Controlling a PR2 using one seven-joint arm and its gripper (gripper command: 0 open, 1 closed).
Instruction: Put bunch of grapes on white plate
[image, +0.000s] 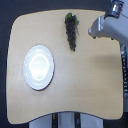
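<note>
Exterior view, from above: a light wooden counter (75, 75) with rounded corners fills most of the picture, its surface smooth and bare between the things on it. The white plate (38, 67) lies flat toward the view's left. The bunch of grapes (71, 32) lies on the counter near the far edge, well apart from the plate, green stem end farthest away. The grey pincer (95, 31) hangs at the upper right; whether it is open is unclear. Dark floor surrounds the counter.

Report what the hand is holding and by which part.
Nothing is held. The hand is apart from the bunch of grapes, which lies on the table.
</note>
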